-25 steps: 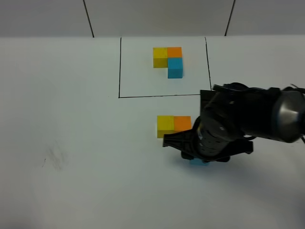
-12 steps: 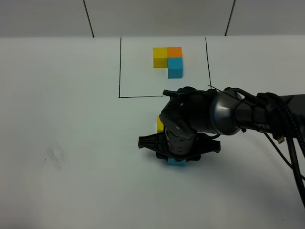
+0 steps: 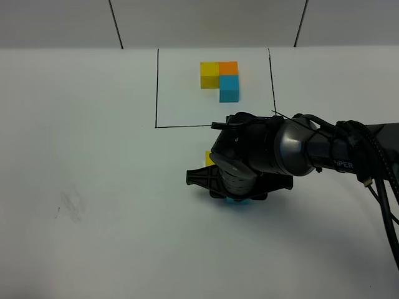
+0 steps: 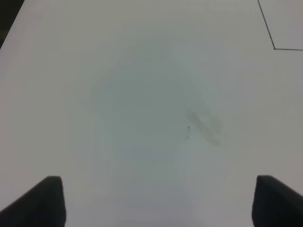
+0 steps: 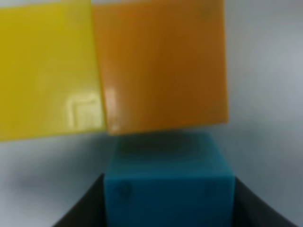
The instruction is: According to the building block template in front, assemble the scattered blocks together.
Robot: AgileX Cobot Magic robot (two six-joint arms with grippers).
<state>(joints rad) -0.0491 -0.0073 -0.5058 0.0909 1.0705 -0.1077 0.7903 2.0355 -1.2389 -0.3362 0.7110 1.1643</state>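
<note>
— Blue cube (image 5: 169, 189) sits clamped between the right gripper (image 5: 169, 198)'s dark fingers, just near of the orange cube (image 5: 163, 66). Where was it a second ago?

— Further right and a little nearer. In the high view the arm has swung left and then nudged the cube toward the far side; now only a sliver of blue (image 3: 235, 200) shows under the wrist, and a corner of the yellow cube (image 3: 209, 159) peeks out at its left.

— So what does that mean for the build?

— Yellow (image 5: 47, 71) and orange already sit abreast, touching, like the top row of the building block template (image 3: 220, 80) inside its thin black frame. Blue is lining up under orange, the last piece of the L. I judge a narrow shadowed gap remains between them, and blue may sit a touch right of true.

— And the surfaces?

— Plain cubes with crisp edges; mostly matte, though yellow carries a small glossy highlight. The table (image 3: 93, 187) is smooth white, with a faint grey smudge (image 4: 204, 125).

— The other arm?

— The left gripper (image 4: 156, 201) hangs over bare table, fingers wide apart, holding nothing.
</note>
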